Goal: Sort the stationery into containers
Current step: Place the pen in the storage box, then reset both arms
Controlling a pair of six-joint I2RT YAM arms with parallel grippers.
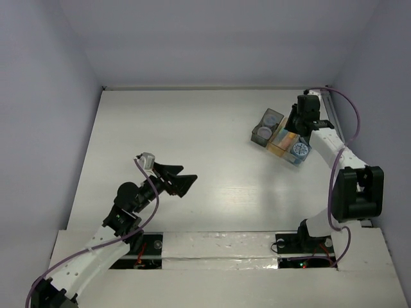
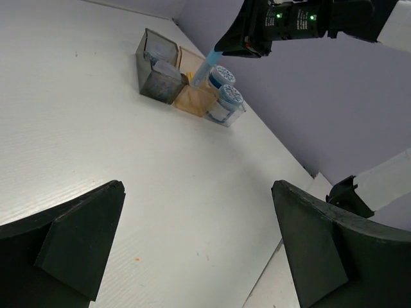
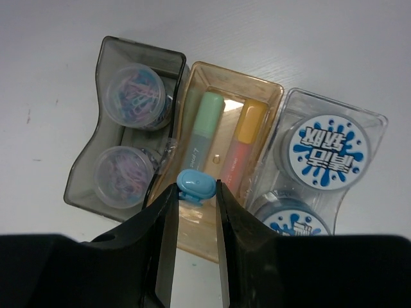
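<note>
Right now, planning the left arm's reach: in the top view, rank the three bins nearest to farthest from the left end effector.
1. grey bin, left end of the row
2. tan-orange bin, middle
3. clear bin, right end

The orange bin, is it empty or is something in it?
Not empty: a green marker and an orange marker lie side by side in the orange bin. The right gripper holds a blue marker over it.

Top external: high behind, whole table [image 1: 192, 128].
Left wrist: low, far; bins [image 2: 157, 86] at 12 o'clock.
Right wrist: close above same bins.
</note>
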